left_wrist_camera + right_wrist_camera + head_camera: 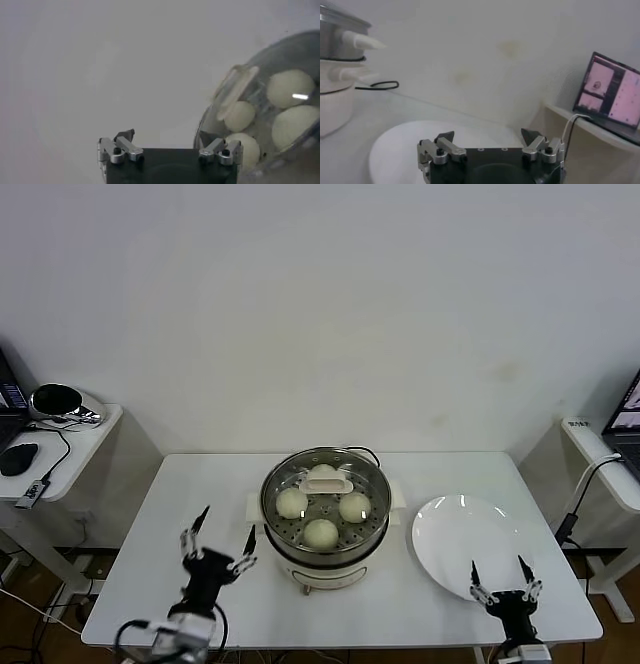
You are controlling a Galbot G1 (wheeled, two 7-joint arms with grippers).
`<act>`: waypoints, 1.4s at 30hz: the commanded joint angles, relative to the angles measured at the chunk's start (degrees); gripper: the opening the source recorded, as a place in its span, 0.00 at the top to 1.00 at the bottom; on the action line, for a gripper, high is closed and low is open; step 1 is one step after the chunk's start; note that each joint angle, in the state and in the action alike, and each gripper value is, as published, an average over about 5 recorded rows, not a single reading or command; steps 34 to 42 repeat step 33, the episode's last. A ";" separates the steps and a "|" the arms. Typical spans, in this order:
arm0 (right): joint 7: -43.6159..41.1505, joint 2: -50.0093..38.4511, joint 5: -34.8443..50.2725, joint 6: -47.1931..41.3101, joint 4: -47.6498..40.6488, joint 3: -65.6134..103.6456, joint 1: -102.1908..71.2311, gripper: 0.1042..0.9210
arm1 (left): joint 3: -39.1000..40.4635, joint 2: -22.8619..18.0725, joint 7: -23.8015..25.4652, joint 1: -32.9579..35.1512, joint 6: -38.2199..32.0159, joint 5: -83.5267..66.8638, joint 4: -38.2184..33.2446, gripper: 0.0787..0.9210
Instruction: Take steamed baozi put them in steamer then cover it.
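Note:
The steel steamer (325,549) stands mid-table on its white base. The glass cover lies on it, its cream handle (328,481) toward the back. Through the glass I see the baozi (291,502), (355,506), (320,533), and one partly under the handle. My left gripper (224,536) is open and empty, just left of the steamer. In the left wrist view the gripper (166,137) has the covered steamer (210,125) and baozi (290,87) beside it. My right gripper (500,572) is open and empty at the near edge of the white plate. It also shows in the right wrist view (487,136).
A bare white plate (465,529) lies right of the steamer, also seen in the right wrist view (405,145). A black cable (377,85) runs behind the steamer. Side tables flank the main table: the left (90,429) with a mouse, the right with a laptop (612,92).

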 commanded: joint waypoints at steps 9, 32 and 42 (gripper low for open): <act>-1.61 -6.73 9.54 -4.55 6.57 -9.15 -7.53 0.12 | -10.44 -3.56 -1.24 17.06 -17.41 -32.20 5.64 0.12; -1.91 -7.04 11.77 -6.20 10.52 -10.41 -11.20 0.12 | -10.56 -3.55 0.98 13.58 -15.96 -30.38 9.48 0.12; -1.90 -7.05 11.77 -6.15 10.54 -10.35 -11.28 0.12 | -10.57 -3.55 1.05 13.55 -15.95 -30.37 9.55 0.12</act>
